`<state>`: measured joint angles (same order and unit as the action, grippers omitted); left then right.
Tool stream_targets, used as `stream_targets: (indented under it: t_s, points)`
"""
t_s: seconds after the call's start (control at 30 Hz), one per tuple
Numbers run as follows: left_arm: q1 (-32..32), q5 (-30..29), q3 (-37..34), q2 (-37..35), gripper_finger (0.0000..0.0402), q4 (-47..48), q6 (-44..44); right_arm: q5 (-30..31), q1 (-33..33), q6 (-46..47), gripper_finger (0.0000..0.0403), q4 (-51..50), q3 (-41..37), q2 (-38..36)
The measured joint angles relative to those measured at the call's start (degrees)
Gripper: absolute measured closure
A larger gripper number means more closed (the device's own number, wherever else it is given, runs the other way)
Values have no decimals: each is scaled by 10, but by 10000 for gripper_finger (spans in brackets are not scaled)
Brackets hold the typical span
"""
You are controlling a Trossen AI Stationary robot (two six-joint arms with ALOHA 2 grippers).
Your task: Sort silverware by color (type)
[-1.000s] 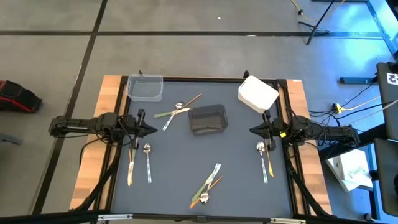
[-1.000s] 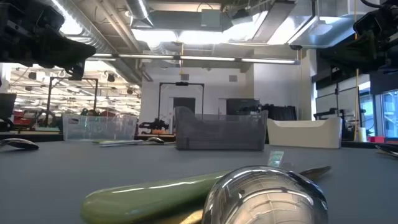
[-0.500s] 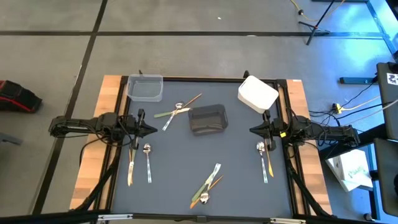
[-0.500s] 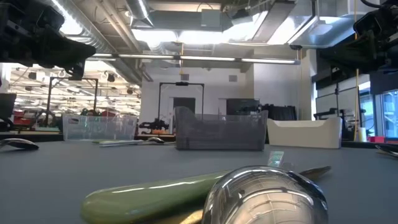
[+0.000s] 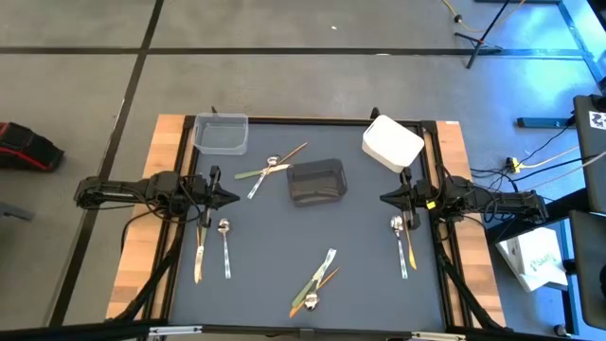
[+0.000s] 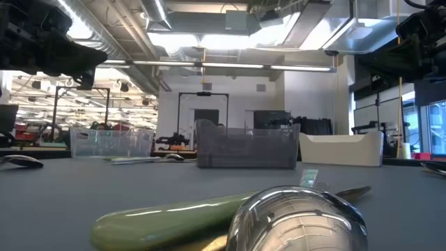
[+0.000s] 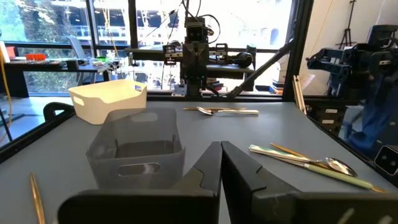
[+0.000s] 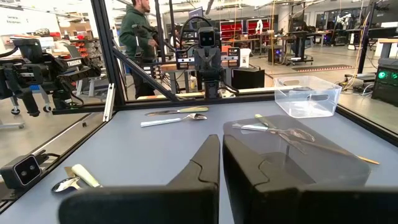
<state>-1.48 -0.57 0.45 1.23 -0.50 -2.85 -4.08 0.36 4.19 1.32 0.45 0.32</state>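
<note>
With both the left tool (image 5: 230,197) and right tool (image 5: 385,198) pressed together, the silverware (image 5: 225,248) looks light, stiff, slippery, best pinched mid-handle.

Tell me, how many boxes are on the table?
3. The clear tub sits at the far left corner, the white tub at the far right corner, and the dark grey tub near the middle. None looks hidden.

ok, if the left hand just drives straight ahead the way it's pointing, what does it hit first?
Most likely the dark grey tub. The left hand, shut and empty, points across the table toward the right arm, and in its wrist view the tub sits just ahead, slightly off centre. Depth is unclear, so it might only graze the tub's near corner.
</note>
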Motion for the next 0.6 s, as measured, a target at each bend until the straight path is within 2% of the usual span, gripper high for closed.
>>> stream_targets:
  t_s: [0.27, 0.43, 0.6]
  points:
    - [0, 0, 0, 0, 398, 0, 2, 0, 0, 0, 391, 0, 0, 0]
    - [0, -36, 0, 0, 398, -5, 92, 0, 0, 0, 391, 0, 0, 0]
    - [0, -47, 0, 0, 398, -7, 110, 0, 0, 0, 391, 0, 0, 0]
